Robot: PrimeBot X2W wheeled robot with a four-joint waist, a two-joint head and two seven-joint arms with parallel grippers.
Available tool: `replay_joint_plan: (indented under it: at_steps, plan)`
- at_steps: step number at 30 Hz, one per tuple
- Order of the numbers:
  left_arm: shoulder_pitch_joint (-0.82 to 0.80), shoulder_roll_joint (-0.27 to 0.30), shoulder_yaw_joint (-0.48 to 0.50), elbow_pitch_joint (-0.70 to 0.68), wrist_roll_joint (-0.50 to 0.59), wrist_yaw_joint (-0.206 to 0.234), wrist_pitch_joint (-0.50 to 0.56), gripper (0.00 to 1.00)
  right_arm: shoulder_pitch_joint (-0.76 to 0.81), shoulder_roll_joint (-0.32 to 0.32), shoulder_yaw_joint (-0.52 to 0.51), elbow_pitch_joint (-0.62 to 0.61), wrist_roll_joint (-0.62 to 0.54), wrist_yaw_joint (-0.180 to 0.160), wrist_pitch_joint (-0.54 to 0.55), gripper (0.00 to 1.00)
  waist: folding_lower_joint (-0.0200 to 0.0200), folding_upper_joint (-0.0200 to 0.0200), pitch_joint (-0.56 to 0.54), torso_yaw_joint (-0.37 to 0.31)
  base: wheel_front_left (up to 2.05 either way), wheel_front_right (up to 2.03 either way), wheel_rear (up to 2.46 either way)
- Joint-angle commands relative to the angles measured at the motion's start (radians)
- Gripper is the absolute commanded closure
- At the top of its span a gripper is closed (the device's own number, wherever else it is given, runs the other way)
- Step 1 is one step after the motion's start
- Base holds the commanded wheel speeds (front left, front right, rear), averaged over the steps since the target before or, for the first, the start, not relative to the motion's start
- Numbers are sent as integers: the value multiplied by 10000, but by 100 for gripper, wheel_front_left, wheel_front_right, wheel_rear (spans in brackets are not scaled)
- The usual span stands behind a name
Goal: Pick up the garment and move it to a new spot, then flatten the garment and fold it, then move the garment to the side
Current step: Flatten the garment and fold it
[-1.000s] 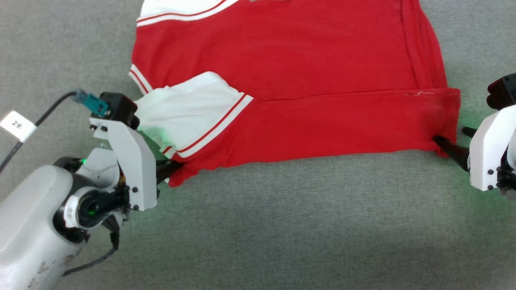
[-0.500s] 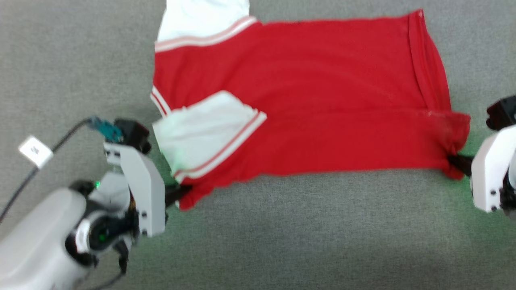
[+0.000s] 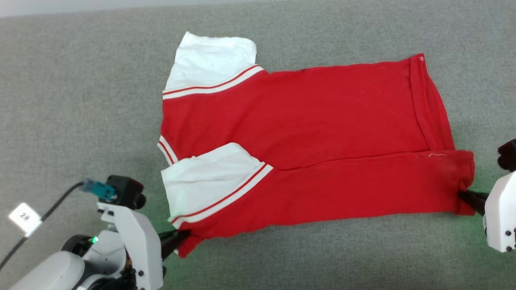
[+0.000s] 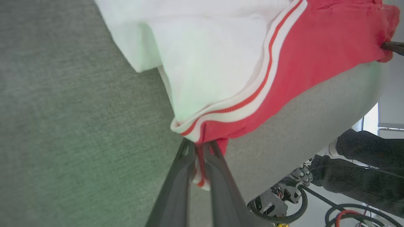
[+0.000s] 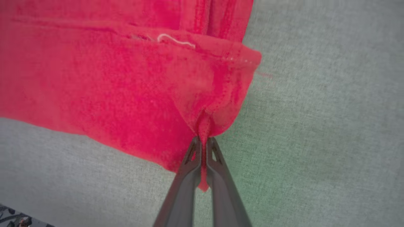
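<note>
**A:** Where is the garment?

**B:** It lies spread flat on the grey counter. It is red with white sleeves. One long edge is folded over onto the body, and a white sleeve rests on top of that fold.

**A:** And the robot's hands?

**B:** The left hand is clamped on the folded edge's corner at the garment's sleeve end, with striped trim caught between its fingers. The right hand is pinched closed on the same edge's corner at the hem end, and the cloth puckers there.

**A:** Anything beyond the garment?

**B:** Past the counter's edge, the left wrist view shows a person's legs in dark trousers, with cables beside them.
</note>
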Motion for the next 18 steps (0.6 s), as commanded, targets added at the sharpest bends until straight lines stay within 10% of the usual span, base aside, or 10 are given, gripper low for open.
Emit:
replay_joint_plan:
  at_steps: [1, 2, 3, 18]
  plan:
    - [178, 25, 164, -74, 73, 152, -288, 63, 141, 193, -291, -107, -124, -15, -237, 0, 0, 0, -47, -3, 0, 0, 0]
    - [248, -22, 288, -113, 71, 197, -517, 21, 166, 322, -462, -159, -189, -15, -397, 0, 0, 0, -69, -4, 0, 0, 0]
    - [334, -113, 454, -131, -11, 300, -757, 0, 180, 453, -634, -205, -252, -15, -560, 0, 0, 0, -87, -3, 0, 0, 0]
    - [-373, -685, 2726, 16, 1275, 1083, -4739, 0, 247, 2467, -1317, -1477, -1725, -13, -4128, 0, 0, 0, -40, -414, 0, 0, 0]
